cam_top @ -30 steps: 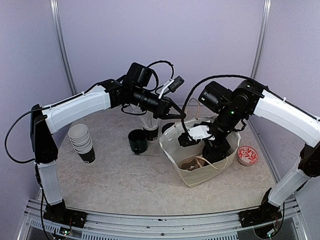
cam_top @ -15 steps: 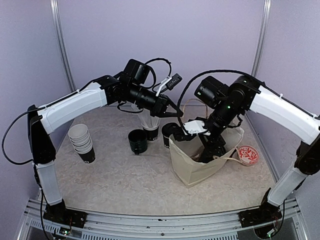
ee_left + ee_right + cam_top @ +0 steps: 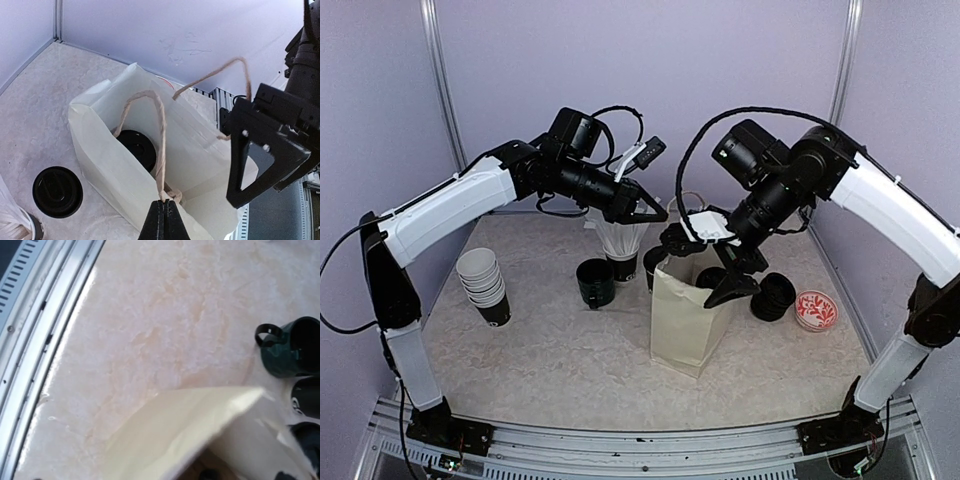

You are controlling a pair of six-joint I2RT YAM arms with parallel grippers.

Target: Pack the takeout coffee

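A cream paper bag (image 3: 682, 318) stands upright in the middle of the table. My left gripper (image 3: 658, 214) (image 3: 165, 203) is shut on the bag's twine handle (image 3: 160, 140) and holds it taut from above. One takeout coffee with a black lid (image 3: 135, 148) sits inside the bag. A second lidded cup (image 3: 57, 191) (image 3: 655, 267) stands on the table to the bag's left. A stack of black lids stands to its right. My right gripper (image 3: 704, 266) hangs open over the bag's mouth, one black finger (image 3: 241, 165) beside the bag's far side. Its fingers do not show in the right wrist view.
A tilted stack of empty paper cups (image 3: 485, 284) stands at the left. A glossy dark mug (image 3: 595, 282) (image 3: 289, 348) and a cup of white straws (image 3: 620, 248) sit left of the bag. A red patterned dish (image 3: 815, 310) lies at the right.
The left gripper has risen and drawn the bag from slumped and wide to upright and narrow. The right gripper has come up out of the bag, and a stack of black lids now shows at the bag's right.
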